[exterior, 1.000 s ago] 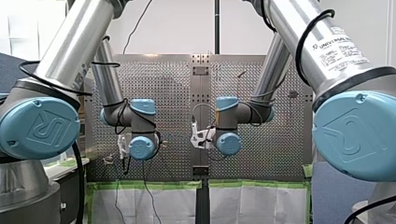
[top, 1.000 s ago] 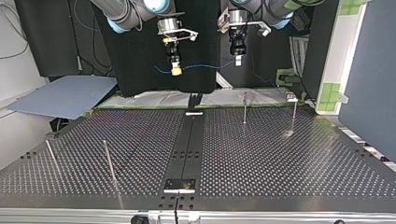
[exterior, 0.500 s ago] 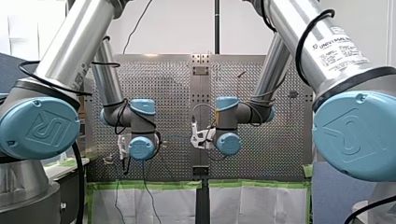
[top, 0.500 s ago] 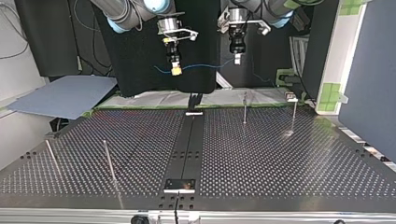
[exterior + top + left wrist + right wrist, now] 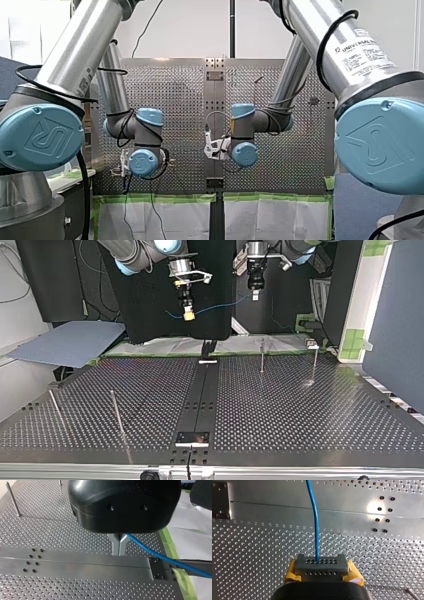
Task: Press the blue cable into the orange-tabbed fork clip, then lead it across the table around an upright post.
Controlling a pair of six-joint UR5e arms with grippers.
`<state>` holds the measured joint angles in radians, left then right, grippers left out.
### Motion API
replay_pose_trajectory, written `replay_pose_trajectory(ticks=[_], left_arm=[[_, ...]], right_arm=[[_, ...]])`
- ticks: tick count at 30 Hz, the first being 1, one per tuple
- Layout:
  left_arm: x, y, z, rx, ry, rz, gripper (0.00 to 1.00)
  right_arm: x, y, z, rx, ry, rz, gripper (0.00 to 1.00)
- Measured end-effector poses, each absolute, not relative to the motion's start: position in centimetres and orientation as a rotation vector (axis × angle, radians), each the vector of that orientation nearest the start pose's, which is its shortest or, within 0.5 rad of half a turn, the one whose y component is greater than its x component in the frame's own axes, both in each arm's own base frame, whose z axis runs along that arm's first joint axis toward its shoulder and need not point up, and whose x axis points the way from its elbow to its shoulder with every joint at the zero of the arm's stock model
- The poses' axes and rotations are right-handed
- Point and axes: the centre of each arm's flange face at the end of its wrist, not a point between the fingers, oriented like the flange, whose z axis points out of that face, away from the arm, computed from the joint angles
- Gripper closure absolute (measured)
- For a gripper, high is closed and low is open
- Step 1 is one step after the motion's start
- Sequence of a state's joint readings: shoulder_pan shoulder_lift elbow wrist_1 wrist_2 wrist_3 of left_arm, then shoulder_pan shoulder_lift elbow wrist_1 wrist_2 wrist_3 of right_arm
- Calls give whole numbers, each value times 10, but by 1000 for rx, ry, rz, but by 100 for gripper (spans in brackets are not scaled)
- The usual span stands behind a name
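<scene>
Top view, blue cable [image 5: 222,304] crosswise, apparently rising rightward

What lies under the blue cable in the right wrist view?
Under the blue cable lie the perforated table and its smooth centre strip. The cable's gripped stretch is hidden inside my right gripper.

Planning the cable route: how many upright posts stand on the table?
4, in the top view: one post at near left, another beside it, two far right. Others may be hidden.
</scene>
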<state>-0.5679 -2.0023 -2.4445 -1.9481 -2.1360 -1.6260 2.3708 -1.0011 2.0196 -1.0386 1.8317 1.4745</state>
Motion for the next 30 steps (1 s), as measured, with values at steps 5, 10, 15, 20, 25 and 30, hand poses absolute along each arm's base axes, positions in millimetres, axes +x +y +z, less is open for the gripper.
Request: replay_pose_trajectory(ticks=[5,10,15,20,25,30], left_arm=[[255,-257,62,4,1666,4,100],[255,-257,62,4,1666,4,100],[255,-257,62,4,1666,4,100],[255,-257,62,4,1666,4,100],[255,-257,62,4,1666,4,100],[255,-257,62,4,1666,4,100]], right_arm=[[457,-294,89,1594,-810,1543,100],[461,-292,85,1603,-816,1538,100],[469,-274,64,1667,-831,1483,100],[463,-263,37,1723,-860,1392,100],[456,-258,10,1766,-876,1326,100],[450,-254,-13,1803,-881,1285,100]])
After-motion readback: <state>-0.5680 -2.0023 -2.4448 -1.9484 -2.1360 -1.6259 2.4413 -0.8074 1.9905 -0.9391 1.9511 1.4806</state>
